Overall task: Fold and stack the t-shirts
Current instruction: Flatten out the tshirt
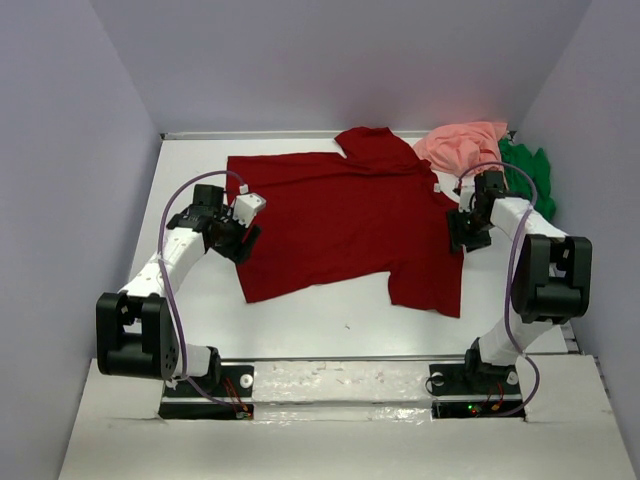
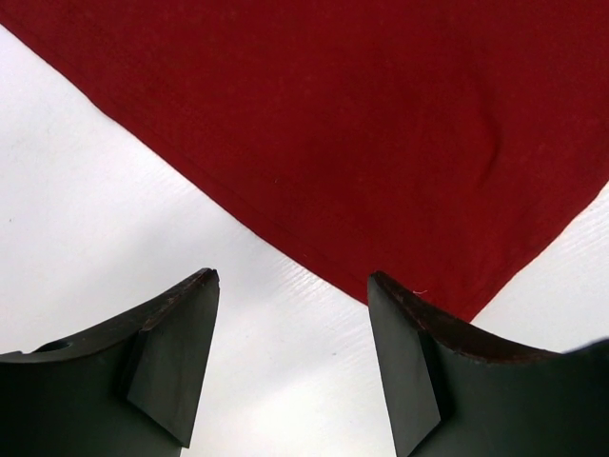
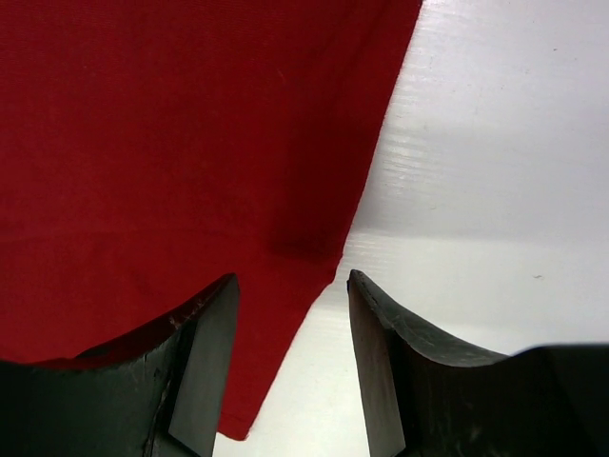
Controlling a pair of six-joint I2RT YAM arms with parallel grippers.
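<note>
Three t-shirts on the white surface point(image 1: 330, 325). Dark red t-shirt point(image 1: 350, 215) spread flat across the middle, one lobe reaching toward the far wall and another toward the near right. Salmon pink t-shirt point(image 1: 462, 145) bunched at the far right, touching the red one's far edge. Bright green t-shirt point(image 1: 527, 175) crumpled just right of the pink, by the right wall.

Left fingers point(image 1: 240, 240) raised at the red shirt's left edge, near its near-left corner. From the left wrist: fingers point(image 2: 176, 362) wide apart over bare surface, hem of the red cloth point(image 2: 381, 124) just ahead, nothing between them.

Right fingers point(image 1: 468, 232) at the shirt's right edge. From the right wrist: fingers point(image 3: 205, 362) parted at a moderate gap, one over red cloth point(image 3: 143, 143), the other over bare surface, cloth edge running down into the gap, not pinched.
</note>
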